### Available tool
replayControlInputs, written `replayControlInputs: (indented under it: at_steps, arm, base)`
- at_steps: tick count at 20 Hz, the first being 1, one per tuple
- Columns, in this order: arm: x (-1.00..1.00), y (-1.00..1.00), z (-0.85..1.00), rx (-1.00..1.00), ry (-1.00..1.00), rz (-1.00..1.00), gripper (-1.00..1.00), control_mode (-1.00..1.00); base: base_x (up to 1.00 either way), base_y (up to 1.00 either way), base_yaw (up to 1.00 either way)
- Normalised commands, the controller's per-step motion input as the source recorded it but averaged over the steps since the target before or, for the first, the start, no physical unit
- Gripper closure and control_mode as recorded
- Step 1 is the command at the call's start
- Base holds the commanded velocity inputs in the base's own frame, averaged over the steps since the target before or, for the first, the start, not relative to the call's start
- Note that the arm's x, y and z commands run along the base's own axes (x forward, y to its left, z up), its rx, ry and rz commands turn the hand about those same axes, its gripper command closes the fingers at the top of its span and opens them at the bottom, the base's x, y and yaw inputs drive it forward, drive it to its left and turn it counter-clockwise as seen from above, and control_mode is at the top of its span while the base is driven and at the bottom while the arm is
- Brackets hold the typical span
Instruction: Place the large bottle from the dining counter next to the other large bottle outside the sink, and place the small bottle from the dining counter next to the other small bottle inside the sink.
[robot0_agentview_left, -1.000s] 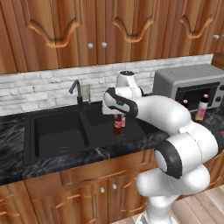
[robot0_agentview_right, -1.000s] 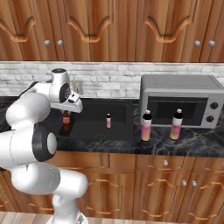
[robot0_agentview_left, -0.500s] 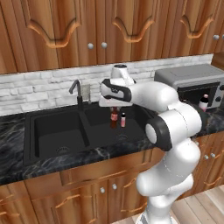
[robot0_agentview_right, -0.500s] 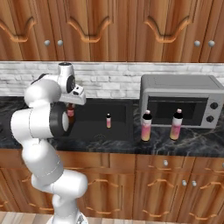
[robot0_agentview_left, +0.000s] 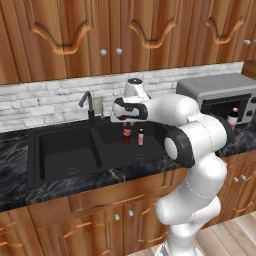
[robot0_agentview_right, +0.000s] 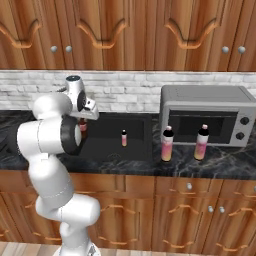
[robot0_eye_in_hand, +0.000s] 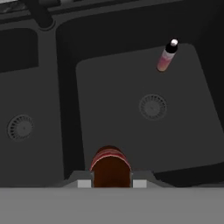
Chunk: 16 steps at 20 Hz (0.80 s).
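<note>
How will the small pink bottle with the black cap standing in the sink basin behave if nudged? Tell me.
The small pink black-capped bottle is tall and narrow on a small base, so it would probably tip rather than slide. Being round, it would likely roll across the flat floor of the black sink. It looks rigid and light.

Four bottles in all. Two are large bottles with pink contents and dark caps, both standing on the counter in front of the microwave (robot0_agentview_right: 205, 116): one large bottle (robot0_agentview_right: 167, 144) toward the sink side, the other large bottle (robot0_agentview_right: 202, 143) just along from it. Two are small: one small bottle (robot0_agentview_right: 124, 138) stands in the sink (robot0_agentview_left: 65, 152), and a second small bottle (robot0_agentview_left: 127, 133) with dark reddish contents is up over the same basin. The sink has two basins, each with one round drain, and one faucet (robot0_agentview_left: 88, 105) behind the divider. One microwave.
</note>
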Motion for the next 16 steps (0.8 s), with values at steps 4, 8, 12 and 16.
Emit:
replayControlInputs:
  at_steps: [4, 8, 12, 16]
  arm:
    - [0.26, 0.0, -0.24, 0.0, 0.0, 0.0, 1.0, -1.0]
    - [0.3, 0.0, -0.21, 0.0, 0.0, 0.0, 1.0, -1.0]
    - [0.19, 0.0, -0.19, 0.0, 0.0, 0.0, 1.0, -1.0]
    - [0.2, 0.02, -0.3, 0.0, -0.01, 0.0, 1.0, -1.0]
  base:
    - [0.0, 0.0, 0.0]
    - [0.0, 0.0, 0.0]
    - [0.0, 0.0, 0.0]
    - [0.0, 0.0, 0.0]
